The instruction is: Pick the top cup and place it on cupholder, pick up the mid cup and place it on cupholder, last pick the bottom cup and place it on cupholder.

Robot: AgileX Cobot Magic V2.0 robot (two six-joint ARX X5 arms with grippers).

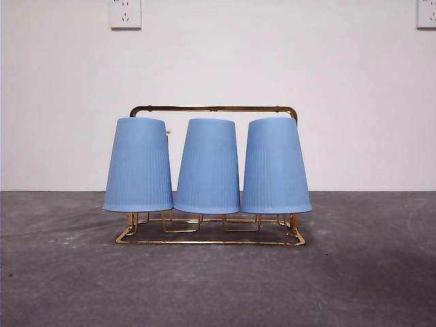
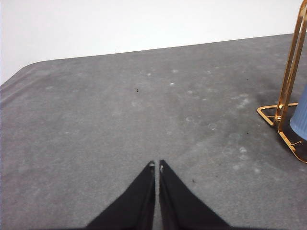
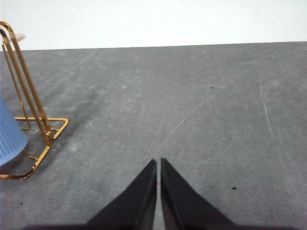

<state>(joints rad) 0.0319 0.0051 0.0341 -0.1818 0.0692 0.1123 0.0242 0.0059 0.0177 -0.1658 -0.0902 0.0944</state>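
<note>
Nearest to me, both arms move fast over bare grey table (image 1: 218,286), clear of the work: the left gripper (image 2: 157,166) is clenched on nothing, jaws tip to tip, and the right gripper (image 3: 158,163) is the same, each with only a corner of the rack at the edge of its view. Further back the cupholder (image 1: 212,109) stands square, and three blue cups sit upside down on it in a row: the left cup (image 1: 139,165), the middle cup (image 1: 208,167) and the right cup (image 1: 275,165), touching or nearly so. The job looks finished to me. The risk now is an arm swinging home and clipping that light wire frame, toppling all three cups.
</note>
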